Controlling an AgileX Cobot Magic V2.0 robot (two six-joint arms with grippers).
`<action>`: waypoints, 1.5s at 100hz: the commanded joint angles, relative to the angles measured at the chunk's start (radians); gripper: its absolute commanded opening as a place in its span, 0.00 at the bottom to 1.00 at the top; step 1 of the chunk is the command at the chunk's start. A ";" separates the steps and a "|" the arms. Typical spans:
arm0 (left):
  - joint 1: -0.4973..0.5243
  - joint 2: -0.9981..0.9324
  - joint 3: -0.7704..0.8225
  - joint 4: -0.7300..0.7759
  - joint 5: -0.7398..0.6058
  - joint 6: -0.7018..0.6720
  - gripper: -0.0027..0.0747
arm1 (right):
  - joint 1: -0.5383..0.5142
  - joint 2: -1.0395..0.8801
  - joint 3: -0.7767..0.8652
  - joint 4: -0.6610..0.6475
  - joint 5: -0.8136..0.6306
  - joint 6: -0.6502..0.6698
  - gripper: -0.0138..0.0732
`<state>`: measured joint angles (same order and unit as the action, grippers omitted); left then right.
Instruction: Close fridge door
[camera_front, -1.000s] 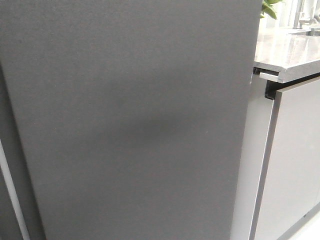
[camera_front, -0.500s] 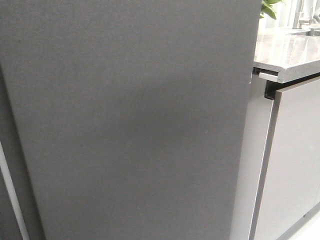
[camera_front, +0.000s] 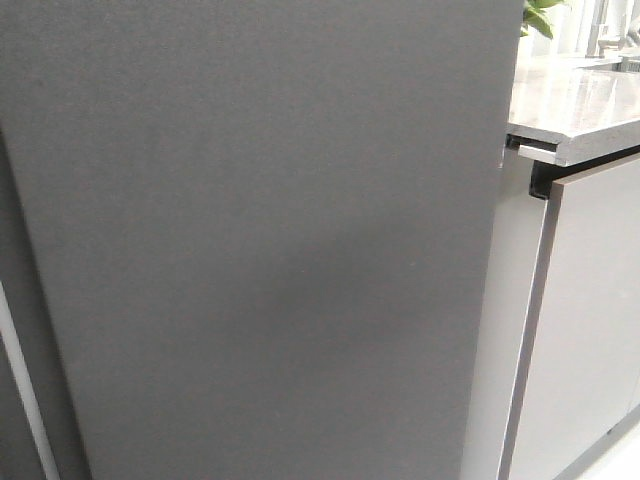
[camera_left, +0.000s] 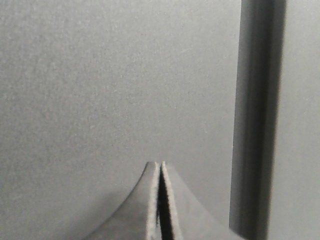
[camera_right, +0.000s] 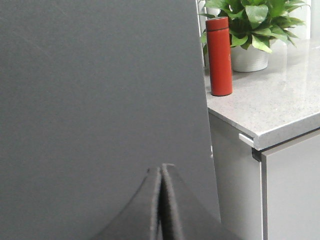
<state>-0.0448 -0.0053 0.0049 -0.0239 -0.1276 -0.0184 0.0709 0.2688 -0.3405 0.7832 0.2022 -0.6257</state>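
The front view shows the fridge door (camera_front: 260, 240), which fills the left and middle, beside the countertop (camera_front: 570, 105); no arm appears there. The left gripper (camera_left: 159, 172) has its fingers pressed together close to the door. The right gripper (camera_right: 161, 175), fingers also together, faces the door too, and its view shows a red bottle (camera_right: 219, 56) and a potted plant (camera_right: 250, 30).

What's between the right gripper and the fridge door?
Nothing shows there. In the right wrist view the right gripper, jaws shut, points at the bare fridge door; whether the tips touch it cannot be told. The red bottle stands off on the countertop.
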 joint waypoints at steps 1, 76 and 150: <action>-0.003 -0.020 0.035 -0.006 -0.072 -0.005 0.01 | -0.006 0.005 -0.010 -0.017 -0.065 0.005 0.11; -0.003 -0.020 0.035 -0.006 -0.072 -0.005 0.01 | -0.044 -0.287 0.321 -0.611 -0.167 0.626 0.11; -0.003 -0.020 0.035 -0.006 -0.072 -0.005 0.01 | -0.074 -0.299 0.377 -0.723 -0.171 0.706 0.11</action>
<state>-0.0448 -0.0053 0.0049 -0.0239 -0.1276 -0.0184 0.0037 -0.0083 0.0175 0.0701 0.1013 0.0814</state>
